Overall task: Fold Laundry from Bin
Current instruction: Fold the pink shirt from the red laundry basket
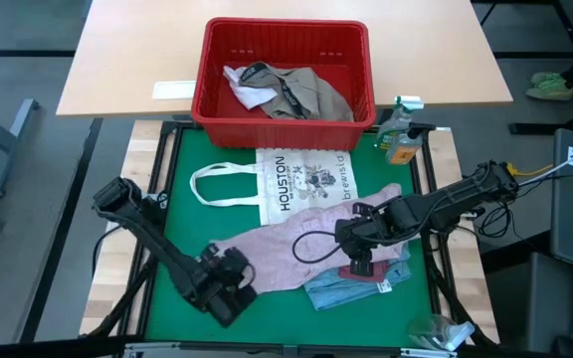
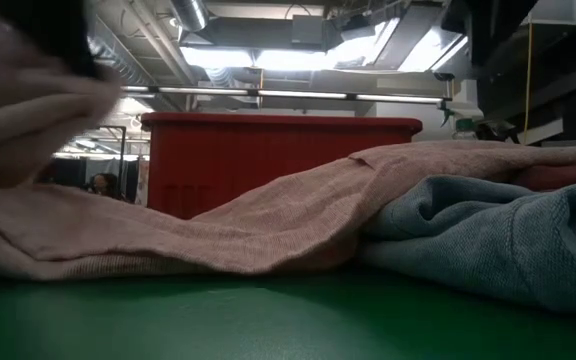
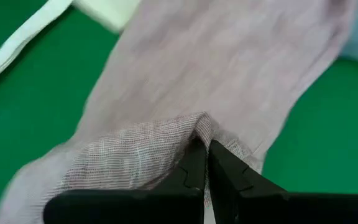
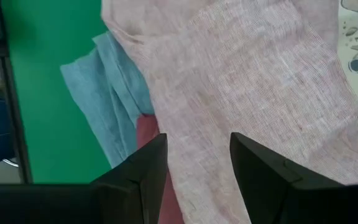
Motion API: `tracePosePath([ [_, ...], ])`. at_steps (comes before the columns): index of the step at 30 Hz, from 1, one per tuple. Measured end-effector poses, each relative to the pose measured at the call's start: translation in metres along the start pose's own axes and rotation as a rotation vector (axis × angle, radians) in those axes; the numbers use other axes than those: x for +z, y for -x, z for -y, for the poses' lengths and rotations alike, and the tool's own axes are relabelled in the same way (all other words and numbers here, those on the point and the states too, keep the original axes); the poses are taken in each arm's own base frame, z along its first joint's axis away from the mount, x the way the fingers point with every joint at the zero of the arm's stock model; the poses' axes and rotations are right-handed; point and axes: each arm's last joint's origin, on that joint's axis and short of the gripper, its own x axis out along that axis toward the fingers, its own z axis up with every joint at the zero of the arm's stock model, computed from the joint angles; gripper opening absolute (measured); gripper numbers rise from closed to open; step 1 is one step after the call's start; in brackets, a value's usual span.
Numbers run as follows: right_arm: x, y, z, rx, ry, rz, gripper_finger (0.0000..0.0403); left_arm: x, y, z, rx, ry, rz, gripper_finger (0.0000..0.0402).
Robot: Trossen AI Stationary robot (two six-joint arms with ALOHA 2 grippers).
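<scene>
— Where was the pink shirt [image 1: 301,249] when you looked?

— Spread flat across the green mat [image 1: 182,214], running from the near left corner up toward the right. Its lower end sat right at the left gripper [image 1: 229,278].

— And that gripper had hold of it?

— Yes. In the left wrist view the two dark fingers [image 3: 194,168] were pressed together with a fold of the pink cloth pinched between their tips, the fabric bunched up into a small ridge there.

— What about the right gripper [image 1: 359,244]?

— It hung over the other end of the shirt, above the spot where the pink cloth overlapped the blue garment [image 1: 351,288] and a maroon piece [image 1: 366,273]. Its fingers [image 4: 135,171] stood spread apart, the pink cloth showing in the gap between them. I could not tell whether the tips touched the fabric.

— The rest of the laundry?

— A khaki-grey piece [image 1: 311,94] and a white one [image 1: 242,85] lay in the red bin [image 1: 285,35] at the far edge of the mat. The white tote bag [image 1: 301,179] lay flat just in front of the bin, its near edge tucked under the pink shirt. A spray bottle [image 1: 400,134] stood beside the bin's right corner.
</scene>
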Motion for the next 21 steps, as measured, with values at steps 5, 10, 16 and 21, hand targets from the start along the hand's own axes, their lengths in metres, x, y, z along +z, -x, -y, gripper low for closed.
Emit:
tracePosePath([
  [5, 0.004, 0.009, -0.001, 0.013, 0.017, 0.022, 0.0175, 0.036, -0.017, 0.014, -0.134, -0.044, 0.056, 0.0],
  [10, 0.008, 0.033, -0.002, 0.004, 0.022, 0.045, 0.0175, 0.075, -0.03, 0.024, -0.264, -0.091, 0.155, 0.0],
  [16, 0.009, 0.067, 0.002, -0.07, 0.021, 0.087, 0.0175, 0.112, -0.038, 0.03, -0.391, -0.107, 0.271, 0.0],
  [21, 0.011, 0.09, 0.004, -0.088, 0.015, 0.137, 0.0175, 0.136, -0.038, 0.033, -0.498, -0.114, 0.36, 0.0],
])
